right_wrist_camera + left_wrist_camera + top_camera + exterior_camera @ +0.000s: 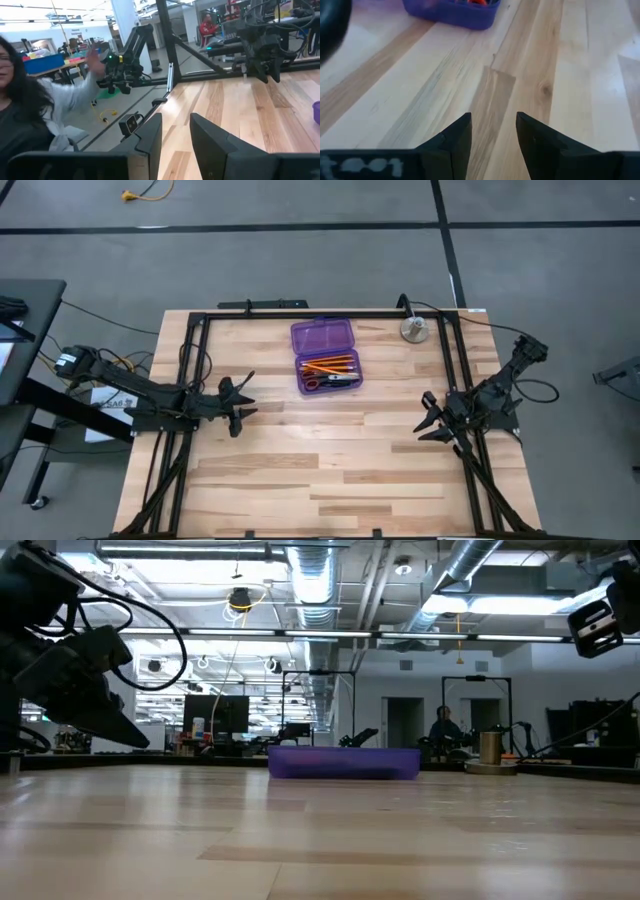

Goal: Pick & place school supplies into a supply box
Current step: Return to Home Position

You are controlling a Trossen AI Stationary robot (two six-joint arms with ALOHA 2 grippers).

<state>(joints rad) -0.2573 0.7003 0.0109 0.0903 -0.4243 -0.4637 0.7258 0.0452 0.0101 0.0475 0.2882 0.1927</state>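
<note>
The purple supply box point(325, 356) lies opened flat on the far middle of the table, its lid half point(323, 337) toward the far edge. In its near half lie orange pencils point(333, 365) and red-handled scissors point(312, 383). My left gripper point(248, 397) hovers open to the left of the box, with bare wood between its fingers point(492, 122); the box's edge point(455, 12) shows ahead of it. My right gripper point(424, 418) stands open to the right of the box, with nothing between its fingers point(175, 122).
A round silver metal object point(415, 330) stands at the far right of the table. A black frame point(330, 314) runs along the table's edges. Bare wood point(330, 470) spreads over the near half. A person point(30, 100) with a raised hand is beyond the table's edge.
</note>
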